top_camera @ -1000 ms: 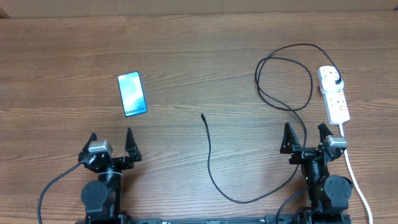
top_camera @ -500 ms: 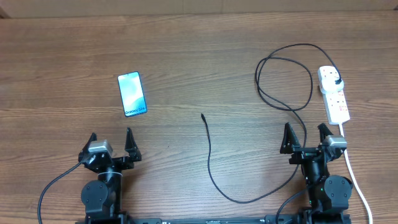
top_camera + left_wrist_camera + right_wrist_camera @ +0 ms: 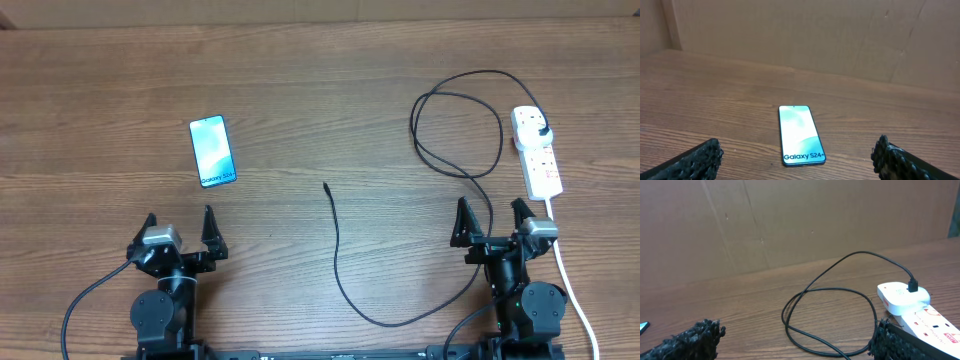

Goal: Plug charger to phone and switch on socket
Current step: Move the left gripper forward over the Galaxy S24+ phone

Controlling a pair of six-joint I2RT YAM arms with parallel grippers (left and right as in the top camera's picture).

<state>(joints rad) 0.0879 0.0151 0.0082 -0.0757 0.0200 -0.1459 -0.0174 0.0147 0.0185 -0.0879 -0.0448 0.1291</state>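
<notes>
While the left gripper and right gripper rest spread and empty, only one step looks done: plug seated in the socket. Phone lies far left. Charger tip lies loose, well apart from it. Switch state: cannot tell.

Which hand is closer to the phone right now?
Left. The left hand sits just short of the phone, which lies ahead of it and slightly toward the middle. The right hand is far off on the other side, by the socket.
</notes>
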